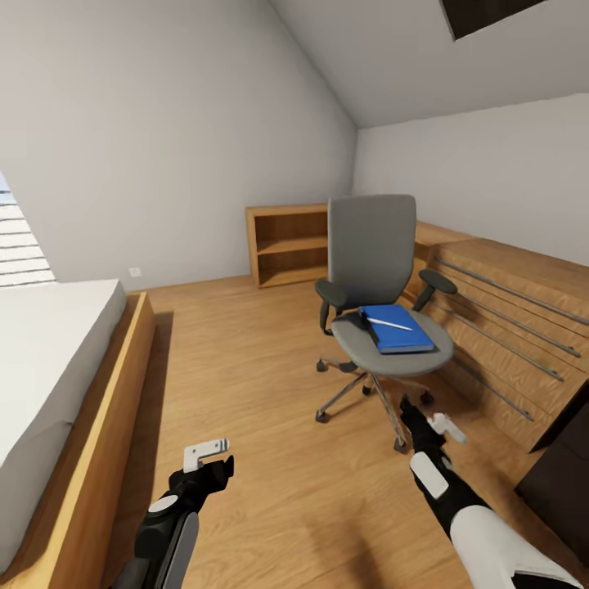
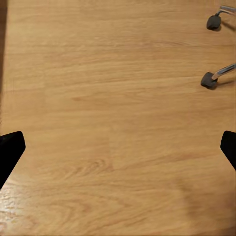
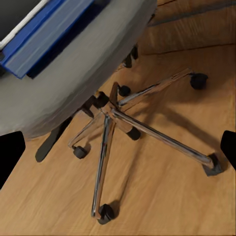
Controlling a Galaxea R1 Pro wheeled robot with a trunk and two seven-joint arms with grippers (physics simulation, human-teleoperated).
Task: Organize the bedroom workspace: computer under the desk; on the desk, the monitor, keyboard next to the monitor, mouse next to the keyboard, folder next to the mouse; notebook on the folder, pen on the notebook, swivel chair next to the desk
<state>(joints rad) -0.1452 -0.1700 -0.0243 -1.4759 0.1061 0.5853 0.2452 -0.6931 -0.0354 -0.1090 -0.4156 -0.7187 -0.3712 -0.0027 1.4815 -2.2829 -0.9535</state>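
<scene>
The swivel chair (image 1: 378,286) is seen ahead, a blue folder (image 1: 399,328) and pen (image 1: 388,324) lying on its seat. Both the left claw (image 1: 211,452) and right claw (image 1: 425,417) are spread, empty. The castered chair could be nudged away, and the pen rolled off.

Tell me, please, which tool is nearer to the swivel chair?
Right. The right tool hangs just in front of the swivel chair, by its base; the left tool hovers over bare floor, farther off.
</scene>
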